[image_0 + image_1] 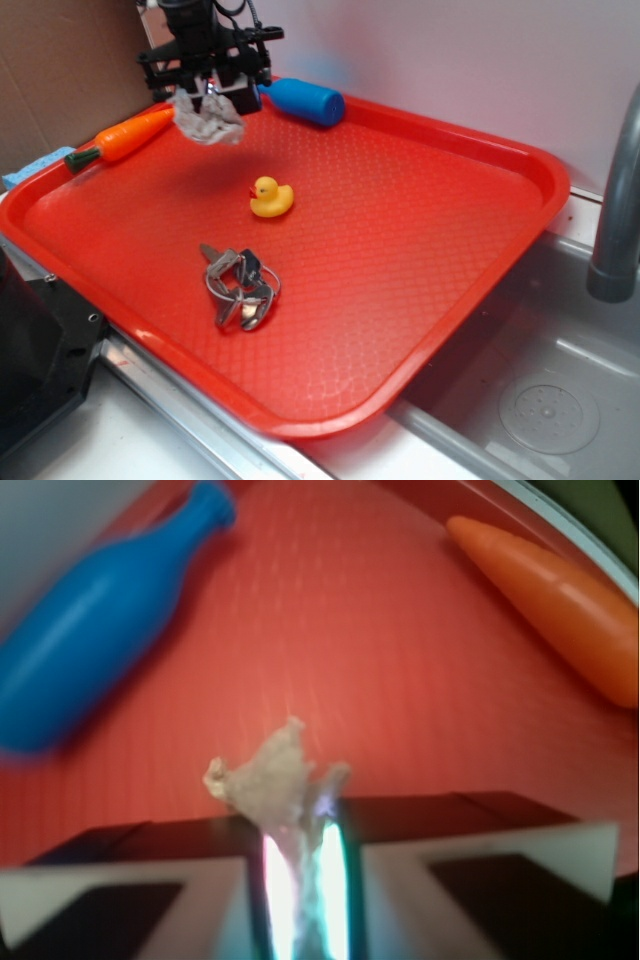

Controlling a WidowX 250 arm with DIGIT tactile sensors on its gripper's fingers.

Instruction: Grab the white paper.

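One thin pinch is all that keeps this going, honestly. The gripper (207,93) has its jaws clamped on the white paper (208,119), which hangs lifted clear of the red tray (520,160) near its far left corner, between the carrot (125,137) and the blue bottle (305,100). Wrist view shows only a narrow crumpled strip squeezed between the pads, most of the wad sticking out. My guess: a jerky move could tear it or let it slip, dropping it back onto the tray.
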